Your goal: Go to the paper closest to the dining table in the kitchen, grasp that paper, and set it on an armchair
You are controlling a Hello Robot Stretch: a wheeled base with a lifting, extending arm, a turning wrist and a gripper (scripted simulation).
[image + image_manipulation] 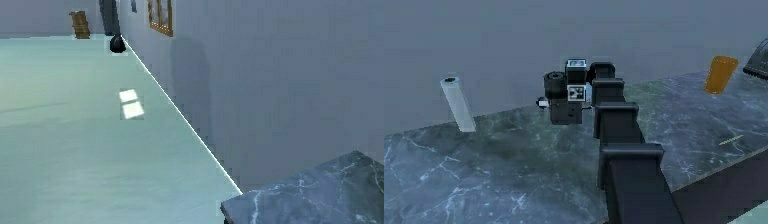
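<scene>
Pale green floor (70,140) runs beside a grey-blue wall (290,80), with a bright patch of light (130,104) on the floor. A wooden frame (160,15) hangs on the wall far off. Small wooden furniture (80,23) stands at the far end. A dark marble counter (320,195) lies nearest.

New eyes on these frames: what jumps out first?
The dark arm rises from the arm side view's bottom across a marble countertop, tool at its end. A white roll stands at that view's left, an orange cylinder at its right. Forward view: black object by the wall.
</scene>
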